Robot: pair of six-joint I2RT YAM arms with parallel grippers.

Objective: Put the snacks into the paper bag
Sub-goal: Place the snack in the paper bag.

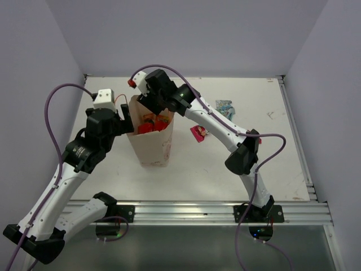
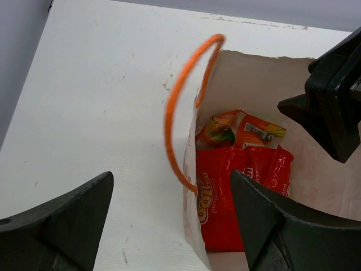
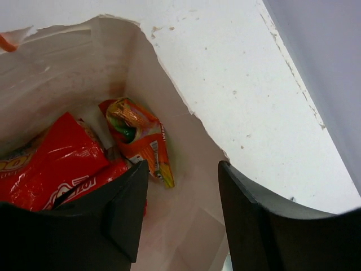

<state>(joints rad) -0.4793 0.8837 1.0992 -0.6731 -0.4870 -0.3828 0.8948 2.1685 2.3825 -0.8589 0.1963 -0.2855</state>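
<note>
Magenta packet (image 1: 198,133), top view only

A: Where's the overhead view?
B: High behind the arm bases, looking down on the whole tabletop (image 1: 282,164).
A: And the wrist views?
B: Both very near. The one on the left hand (image 2: 169,178) faces the paper bag (image 2: 254,79) from its handle side; the one on the right hand (image 3: 183,166) looks down into it.
A: Shared?
B: The bag's open mouth, in all three.

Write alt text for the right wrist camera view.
The open right gripper hangs over the paper bag, looking down on red packets and an orange-green packet lying inside. White table shows beyond the bag's rim.
</note>
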